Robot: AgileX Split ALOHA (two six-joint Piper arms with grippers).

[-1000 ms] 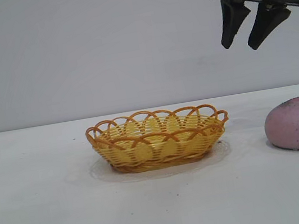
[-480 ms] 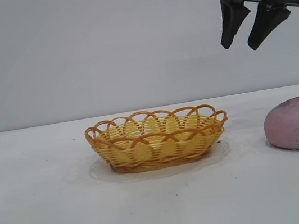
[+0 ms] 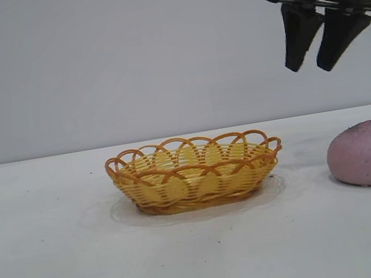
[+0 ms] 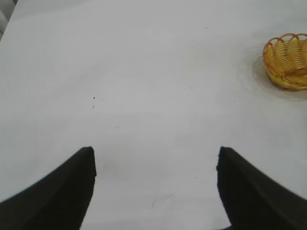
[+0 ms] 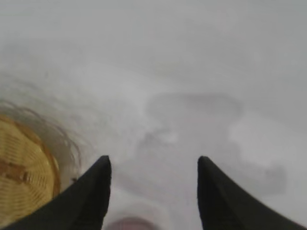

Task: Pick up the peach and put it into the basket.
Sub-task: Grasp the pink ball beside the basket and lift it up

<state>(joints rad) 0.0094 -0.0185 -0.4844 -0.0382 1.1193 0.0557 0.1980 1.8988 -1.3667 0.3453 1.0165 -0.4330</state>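
Observation:
The peach (image 3: 367, 154), a dusty-pink lump with a darker top, sits on the white table at the right. The basket (image 3: 195, 171), yellow wicker with an orange looped rim, stands empty at the middle. My right gripper (image 3: 311, 66) hangs open and empty high above the table, above the peach and a little left of it. In the right wrist view its open gripper (image 5: 153, 163) frames bare table, with the basket (image 5: 24, 177) at one side and a sliver of the peach (image 5: 130, 223) at the frame's edge. My left gripper (image 4: 154, 155) is open over bare table, far from the basket (image 4: 288, 62).
The white table (image 3: 65, 271) stretches flat round the basket, with a plain grey wall behind. A faint ring mark lies on the table round the basket's base.
My right gripper has moved a little to the right and slightly down, still open. The peach and basket have not moved.

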